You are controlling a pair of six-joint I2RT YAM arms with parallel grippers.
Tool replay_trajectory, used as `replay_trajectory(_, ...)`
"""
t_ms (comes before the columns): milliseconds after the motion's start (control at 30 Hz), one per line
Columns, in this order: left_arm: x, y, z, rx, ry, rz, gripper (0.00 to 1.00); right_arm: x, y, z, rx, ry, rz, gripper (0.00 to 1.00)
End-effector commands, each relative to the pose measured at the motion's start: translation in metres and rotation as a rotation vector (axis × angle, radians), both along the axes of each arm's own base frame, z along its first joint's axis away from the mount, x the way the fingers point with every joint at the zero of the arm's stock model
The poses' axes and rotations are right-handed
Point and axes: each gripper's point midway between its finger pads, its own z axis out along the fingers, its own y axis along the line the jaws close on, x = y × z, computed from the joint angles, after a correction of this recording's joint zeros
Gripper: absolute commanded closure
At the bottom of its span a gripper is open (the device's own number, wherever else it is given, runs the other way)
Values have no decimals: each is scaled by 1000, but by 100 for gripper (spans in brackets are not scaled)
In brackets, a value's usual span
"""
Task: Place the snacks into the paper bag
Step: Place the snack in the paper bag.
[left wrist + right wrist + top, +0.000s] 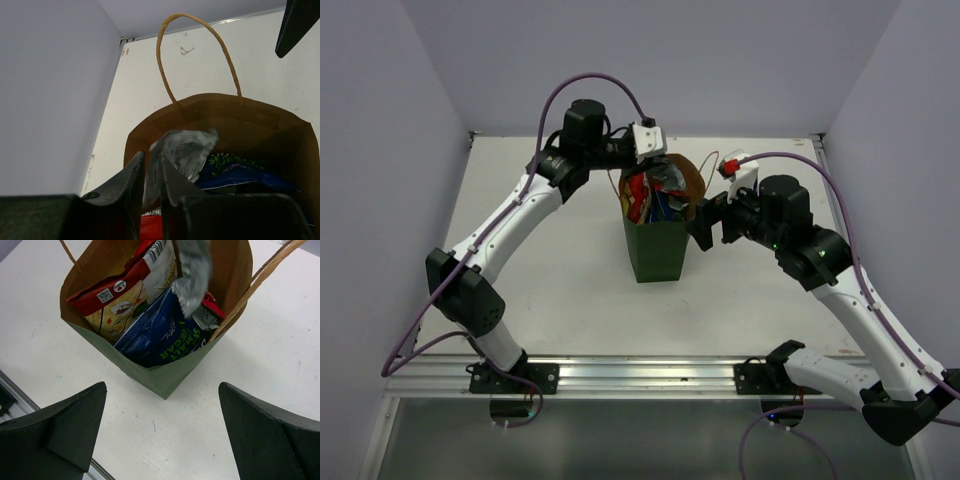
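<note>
The dark green paper bag (pixel 658 250) stands upright mid-table, its brown inside (pixel 250 120) showing. Inside lean a white-red-yellow chip bag (pixel 120 295) and a blue-white packet (pixel 160 335). My left gripper (pixel 655 160) hovers over the bag's far rim. Its jaws (pixel 152 160) are nearly together, with a silver-grey foil packet (pixel 187 150) just let go and falling from them. That packet (pixel 194 275) is dropping into the bag's mouth. My right gripper (pixel 705 225) sits just right of the bag, wide open and empty (pixel 162 385), apart from the bag's green wall (pixel 100 342).
The bag's tan loop handles (pixel 165 50) (pixel 260 280) stick up at its left and right sides. A right finger (pixel 297 25) shows beyond the bag in the left wrist view. Grey walls enclose the white table (pixel 550 300). A metal rail (pixel 640 375) runs along the near edge.
</note>
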Motion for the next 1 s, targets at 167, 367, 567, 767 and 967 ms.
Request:
replay_trajectory(167,3,1,37,-62,-116,32,53,4,-1,10,9,-38,-14,1)
replay_trajectory(367,-1,8,64,-151,-134,86,37,5,-1,8,8,-35,-16,1)
replay_trajectory(567,-1,8,72,-206,-64,121,34,4,-2,12,16,-42,-17,1)
replay_trajectory(767,-11,-5,69,-275,120,102,47,5,-1,11,15,-38,-18,1)
replay_trajectory(967,-12,-11,62,-280,234,245,44,5,-2,16,14,-48,-23,1)
